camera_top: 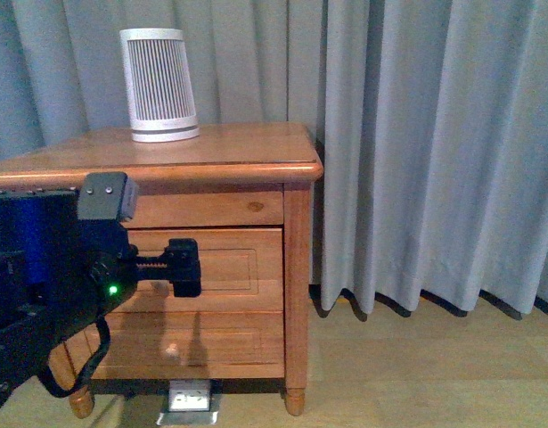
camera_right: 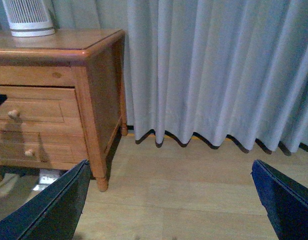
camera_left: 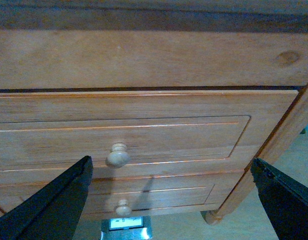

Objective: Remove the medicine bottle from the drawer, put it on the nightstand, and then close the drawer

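The nightstand stands at the left, and its upper drawer sits flush with the frame. My left gripper hovers open just in front of that drawer. In the left wrist view the drawer's round knob lies apart from the dark left finger, with the left gripper spread wide. The lower drawer's knob shows below it. My right gripper hangs open over bare floor, to the right of the nightstand. The medicine bottle is hidden.
A large white ribbed cylinder stands on the nightstand top at the back. Grey curtains hang behind and to the right. Wood floor spreads to the right. A small grey device lies under the nightstand.
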Tool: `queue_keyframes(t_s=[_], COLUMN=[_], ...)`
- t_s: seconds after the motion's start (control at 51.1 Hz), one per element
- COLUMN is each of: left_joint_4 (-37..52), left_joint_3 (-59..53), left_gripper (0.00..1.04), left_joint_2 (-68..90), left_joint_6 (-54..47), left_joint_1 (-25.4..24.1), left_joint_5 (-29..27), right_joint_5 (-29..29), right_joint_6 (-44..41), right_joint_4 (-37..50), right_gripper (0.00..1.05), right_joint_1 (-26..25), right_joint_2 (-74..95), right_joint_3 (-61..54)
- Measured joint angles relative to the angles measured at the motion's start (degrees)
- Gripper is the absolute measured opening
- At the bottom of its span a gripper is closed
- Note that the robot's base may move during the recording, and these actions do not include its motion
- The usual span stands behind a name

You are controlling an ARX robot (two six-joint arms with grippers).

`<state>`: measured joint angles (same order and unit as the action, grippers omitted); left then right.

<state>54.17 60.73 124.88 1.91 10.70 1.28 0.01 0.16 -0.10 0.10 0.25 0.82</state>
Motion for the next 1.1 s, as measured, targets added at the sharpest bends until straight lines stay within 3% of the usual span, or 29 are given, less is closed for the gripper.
queue_keyframes(t_s=[0.685,1.095], left_joint_4=[-5.6,-6.7], left_joint_3=[23.7,27.0], left_gripper=[0.98,0.98], left_joint_2=[20.5,24.4], left_joint_6=[-1.9,-4.1], left_joint_1=[-1.0,-3.1], left_joint_5=[-1.6,-1.3], right_joint_5=[0.0,0.0], right_joint_6=[0.0,0.0], right_joint_4=[0.0,0.0], right_gripper=[0.98,0.98], right_joint_1=[0.0,0.0], right_joint_2=[0.0,0.0], right_joint_3=[0.0,0.0])
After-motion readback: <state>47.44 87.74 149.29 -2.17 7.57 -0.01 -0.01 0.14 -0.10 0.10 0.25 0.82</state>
